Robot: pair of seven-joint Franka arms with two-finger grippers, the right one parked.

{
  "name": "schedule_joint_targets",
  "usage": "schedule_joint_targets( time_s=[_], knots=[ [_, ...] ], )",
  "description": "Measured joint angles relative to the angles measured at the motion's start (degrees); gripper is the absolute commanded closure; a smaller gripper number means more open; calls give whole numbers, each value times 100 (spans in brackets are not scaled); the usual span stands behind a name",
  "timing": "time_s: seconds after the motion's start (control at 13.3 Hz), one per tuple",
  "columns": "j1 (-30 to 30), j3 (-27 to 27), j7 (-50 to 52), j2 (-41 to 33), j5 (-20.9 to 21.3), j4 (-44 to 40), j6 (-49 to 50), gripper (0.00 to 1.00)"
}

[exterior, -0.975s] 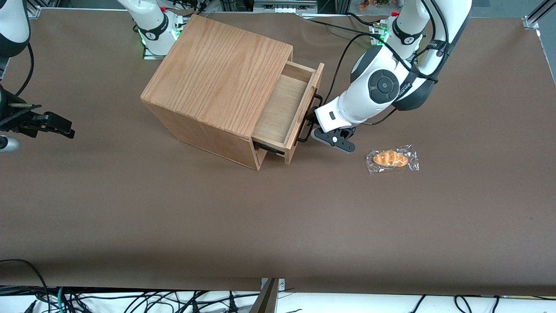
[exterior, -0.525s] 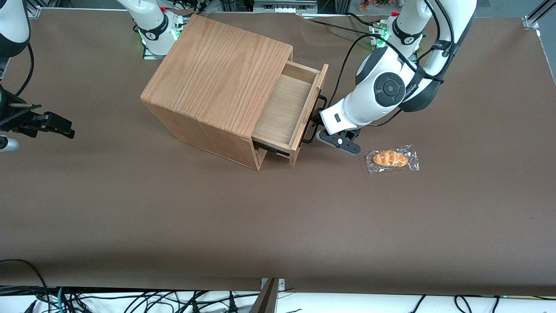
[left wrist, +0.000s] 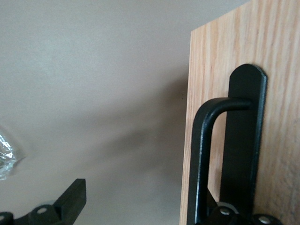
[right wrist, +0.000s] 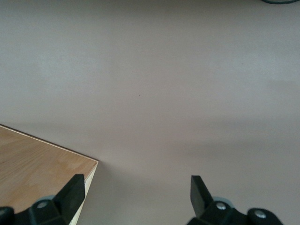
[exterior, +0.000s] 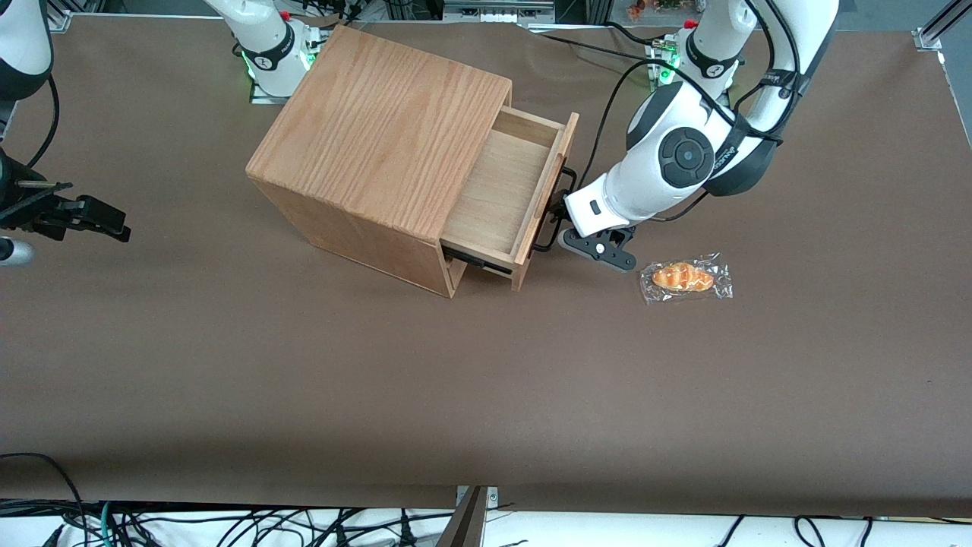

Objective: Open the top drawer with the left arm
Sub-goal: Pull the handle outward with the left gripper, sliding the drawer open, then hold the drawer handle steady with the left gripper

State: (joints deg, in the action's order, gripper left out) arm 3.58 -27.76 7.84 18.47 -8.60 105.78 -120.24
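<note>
- The top drawer [exterior: 507, 194] stands further out of the oak casing [exterior: 380, 144] than it did 1 second ago; its front panel has slid toward the working arm's end of the table, and more of the pale floor shows.
- The left arm [exterior: 668, 163] has drawn back with it, and the gripper [exterior: 560, 220] sits right at the black bar handle [exterior: 553, 209] on the drawer front.
- In the left wrist view, 1 finger [left wrist: 70, 199] stands off over bare table while the other seems tucked at the handle [left wrist: 206, 154]; so the fingers look spread, hooked on the bar rather than pinching it, though that end of the view is poor.
- The casing itself has not shifted, so the pull is going into the drawer alone.
- I judge the opening mostly done; only a short further pull looks needed.
- A wrapped pastry [exterior: 685, 278] lies on the table near the gripper, nearer the front camera, and it has not moved.
</note>
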Motion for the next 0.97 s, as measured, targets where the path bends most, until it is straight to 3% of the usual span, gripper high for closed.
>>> schedule_joint_targets(
  time_s=[0.97],
  knots=[
    [-52,83,-113,-44,12,0,77,0]
  ],
)
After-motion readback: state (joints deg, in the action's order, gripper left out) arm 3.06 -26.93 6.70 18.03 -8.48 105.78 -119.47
